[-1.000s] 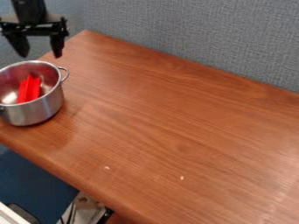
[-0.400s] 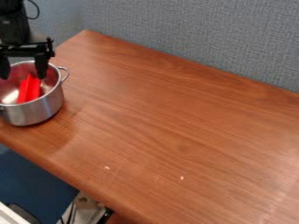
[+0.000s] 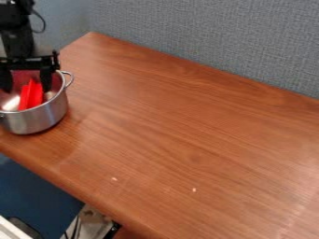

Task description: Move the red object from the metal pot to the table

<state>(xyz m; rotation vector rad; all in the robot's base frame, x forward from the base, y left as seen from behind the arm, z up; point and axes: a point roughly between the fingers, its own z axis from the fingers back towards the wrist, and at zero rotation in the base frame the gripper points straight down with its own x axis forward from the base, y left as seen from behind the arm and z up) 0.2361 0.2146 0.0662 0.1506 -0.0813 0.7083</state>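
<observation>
The gripper [image 3: 29,77] hung over the metal pot [image 3: 34,105] at the left end of the table [image 3: 187,121], pointing straight down, its two dark fingers [image 3: 50,75] spread wide apart. The fingertips had reached about the level of the pot's rim, one on each side of the red object [image 3: 30,92], and nothing was pinched between them. Whether either finger touched the red object or the rim could not be told. The red object lay inside the pot, tilted, its upper end leaning toward the far wall. The pot stood near the table's left edge
</observation>
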